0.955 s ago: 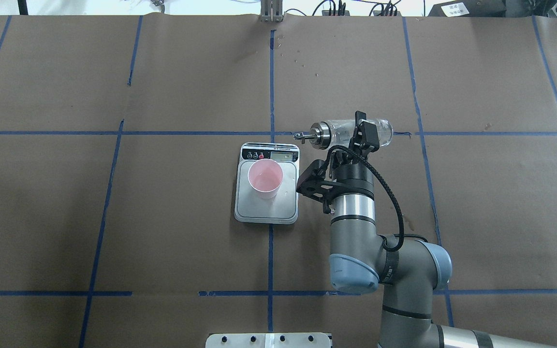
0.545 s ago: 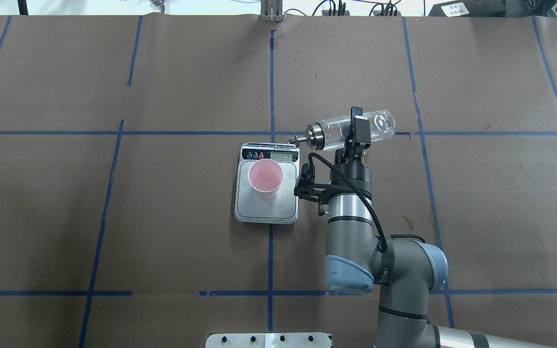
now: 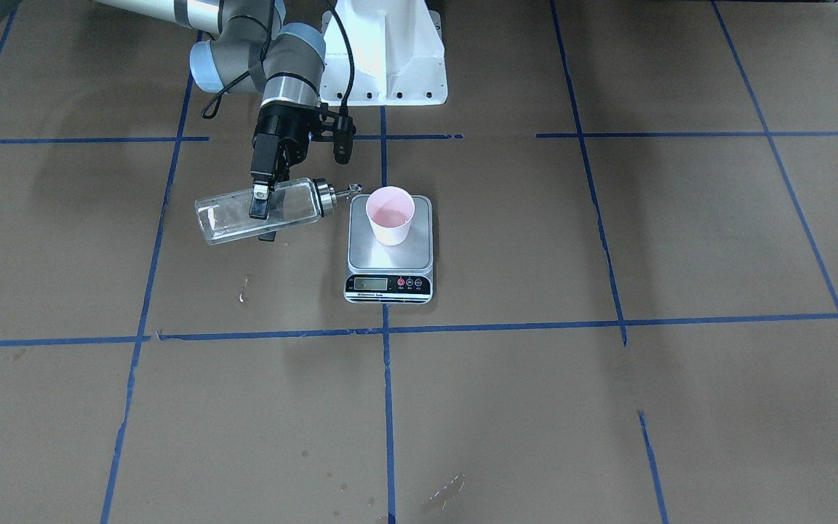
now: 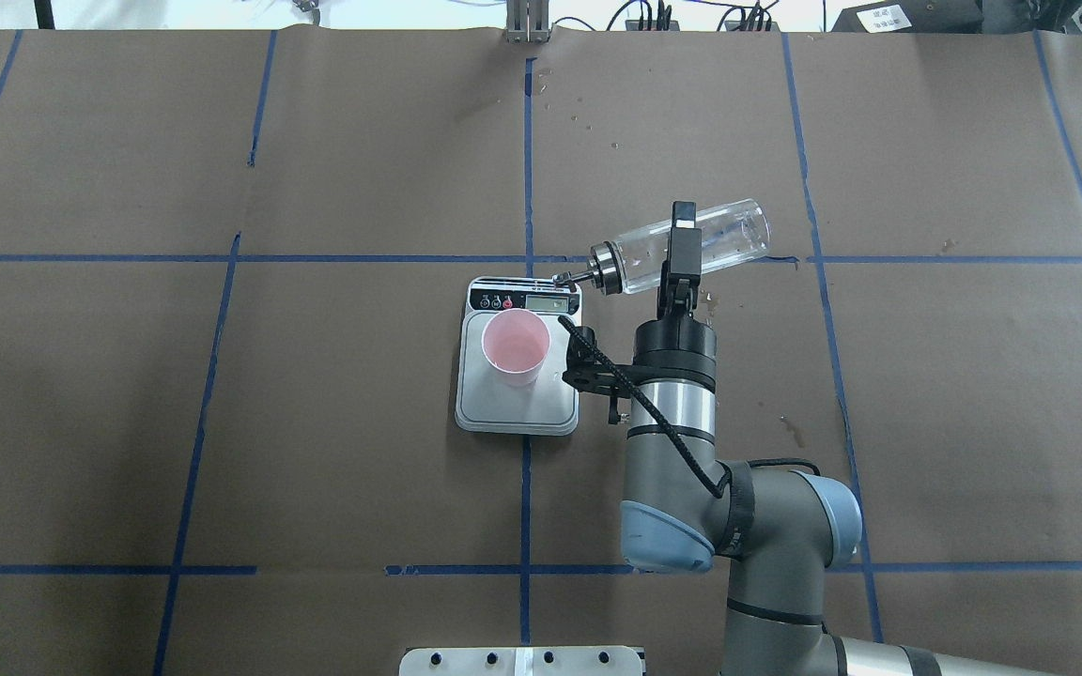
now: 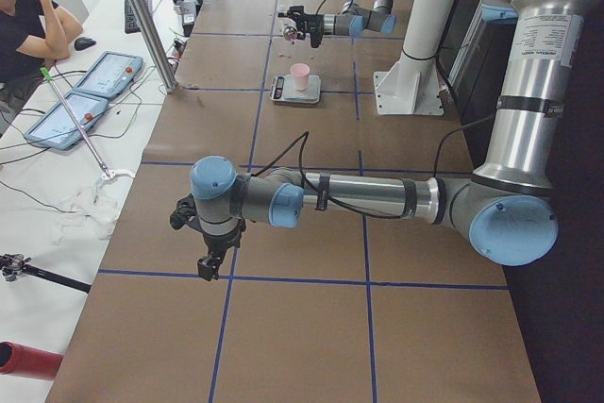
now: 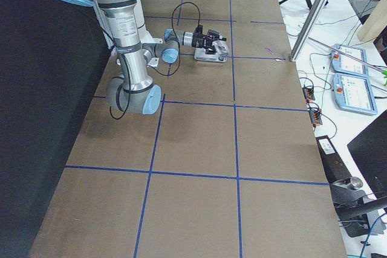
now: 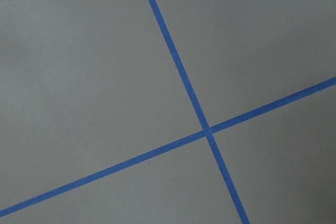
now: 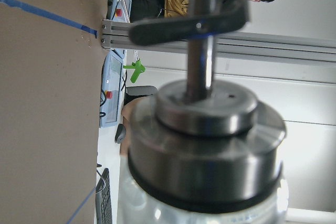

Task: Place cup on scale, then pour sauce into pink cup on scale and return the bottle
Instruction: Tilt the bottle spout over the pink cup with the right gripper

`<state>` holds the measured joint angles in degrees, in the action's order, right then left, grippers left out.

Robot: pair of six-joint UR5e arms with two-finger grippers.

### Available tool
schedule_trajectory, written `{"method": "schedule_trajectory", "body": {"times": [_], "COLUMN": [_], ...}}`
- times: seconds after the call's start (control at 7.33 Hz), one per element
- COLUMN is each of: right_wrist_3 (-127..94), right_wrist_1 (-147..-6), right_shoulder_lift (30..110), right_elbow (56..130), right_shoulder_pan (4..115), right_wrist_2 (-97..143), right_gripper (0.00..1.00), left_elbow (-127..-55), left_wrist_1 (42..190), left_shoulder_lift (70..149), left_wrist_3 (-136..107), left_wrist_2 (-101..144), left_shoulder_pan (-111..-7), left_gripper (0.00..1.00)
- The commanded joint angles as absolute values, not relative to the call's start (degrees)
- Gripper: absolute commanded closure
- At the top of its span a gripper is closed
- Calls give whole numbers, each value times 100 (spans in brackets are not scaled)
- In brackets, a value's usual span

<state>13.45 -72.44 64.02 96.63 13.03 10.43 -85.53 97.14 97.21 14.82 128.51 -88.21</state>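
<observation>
The pink cup [image 4: 515, 347] [image 3: 390, 215] stands upright on the scale [image 4: 517, 408] [image 3: 390, 256]. My right gripper [image 4: 682, 246] [image 3: 265, 211] is shut on the clear glass bottle [image 4: 724, 235] [image 3: 226, 218] at mid-body. The bottle lies nearly level, and its metal spout [image 4: 564, 277] points at the scale, at the corner beside the cup's rim. I cannot make out the sauce level or any stream. The right wrist view is filled by the bottle's metal collar [image 8: 205, 145]. My left gripper [image 5: 209, 261] hangs over bare table far from the scale; I cannot tell its state.
Brown paper with a blue tape grid covers the table. Wet spots lie on the paper [image 4: 790, 432] [image 3: 243, 292]. The white robot base [image 3: 382, 51] stands behind the scale. A person [image 5: 28, 7] and tablets [image 5: 109, 73] are beyond the table's far edge.
The right wrist has rolled and shifted left. The bottle's spout has swung down and left to the scale's corner, while its base rose away from it.
</observation>
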Motion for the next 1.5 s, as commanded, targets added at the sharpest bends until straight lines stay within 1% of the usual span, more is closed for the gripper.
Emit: {"method": "schedule_trajectory", "body": {"times": [0.0,0.27,0.82,1.09,1.36], "right_wrist_3": [1406,1904,2951,3888,3982], "right_wrist_1": [-7820,-7998,-7998,-7989,-7867], "right_shoulder_lift": [6328,6197,6196,6205,6231], "right_elbow": [9668,9668,9677,9720,9730], "right_shoulder_pan": [1266,1231,1160,1151,1125], "right_wrist_2": [810,598,54,-140,-193], "right_gripper": [100,100,100,100,100], "left_elbow": [-8552,-8552,-8543,-8543,-8543], "left_wrist_1": [9721,9721,9721,9712,9712], "left_shoulder_lift": [9721,9721,9729,9729,9729], "left_wrist_3": [1485,1485,1485,1485,1485], "left_wrist_2": [12850,12850,12858,12867,12858], "left_shoulder_pan": [-8833,-8833,-8833,-8833,-8833], "left_gripper": [0,0,0,0,0]}}
